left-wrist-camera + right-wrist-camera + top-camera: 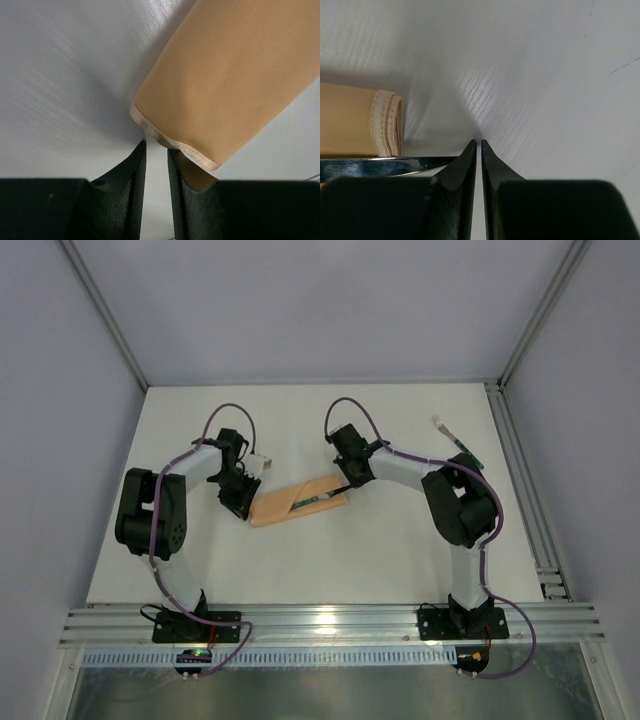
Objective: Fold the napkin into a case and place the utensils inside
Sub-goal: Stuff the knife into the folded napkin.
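Observation:
The napkin is folded into a narrow peach-orange case [290, 506] lying aslant at the table's middle. The knife [318, 500], with a green handle, lies on its right half. Its silver blade [370, 167] shows beside my right gripper's left finger. My right gripper [347, 483] [478, 142] is shut and empty, with its tips on the table at the case's right end [385, 130]. My left gripper [243, 508] [156, 146] is nearly shut with nothing between its fingers. It sits at the case's left end [220, 90], whose hemmed edge overlaps the right finger [182, 175]. The fork [455, 440] lies far right.
An aluminium rail [530, 490] runs along the table's right side and another [320, 620] along the front by the arm bases. Grey walls enclose the white table [400, 550].

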### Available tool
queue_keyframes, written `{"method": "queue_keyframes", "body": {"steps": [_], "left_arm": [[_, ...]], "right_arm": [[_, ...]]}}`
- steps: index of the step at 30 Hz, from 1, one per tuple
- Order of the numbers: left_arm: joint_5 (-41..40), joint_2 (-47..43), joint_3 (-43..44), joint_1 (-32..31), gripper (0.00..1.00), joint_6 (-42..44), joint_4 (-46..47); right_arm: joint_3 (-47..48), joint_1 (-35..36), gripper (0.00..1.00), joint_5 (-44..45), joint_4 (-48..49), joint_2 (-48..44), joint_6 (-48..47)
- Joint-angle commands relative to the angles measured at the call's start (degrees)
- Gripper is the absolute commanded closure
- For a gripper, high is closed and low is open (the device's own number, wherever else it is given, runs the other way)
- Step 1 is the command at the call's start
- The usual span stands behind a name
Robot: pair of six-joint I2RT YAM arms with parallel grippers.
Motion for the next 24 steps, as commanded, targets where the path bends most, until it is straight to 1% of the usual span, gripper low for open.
{"method": "queue_keyframes", "body": {"steps": [1,7,9,10,12,16,24], "left_arm": [[0.61,0.91,-0.34,0.24,0.75,-0.08,2.13],[0.87,0.91,-0.43,0.24,0.75,0.1,2.57],[1.05,0.65,-0.52,0.24,0.75,0.54,2.66],[1.14,0.56,-0.6,0.24,0.75,0.54,2.75],[1.22,0.39,-0.78,0.24,0.75,0.63,2.66],[1.14,-0.23,-1.75,0.24,0.75,0.63,2.92],[1.75,-0.67,-2.71,0.24,0.75,0.71,3.45]], "right_arm": [[-1.71,0.88,0.88,-1.66,-0.09,-0.61,-0.87],[-3.03,1.66,0.88,-2.98,0.6,-1.4,3.0],[-2.68,2.72,0.88,-4.12,1.22,-1.23,3.27],[-2.5,3.07,0.88,-4.39,1.22,-1.05,5.27],[-2.06,4.21,0.88,-4.39,0.96,-0.7,6.08],[-3.11,5.01,0.88,-5.44,1.39,-1.58,8.45],[-3.64,6.67,0.88,-4.83,1.48,-1.93,11.7]]}}
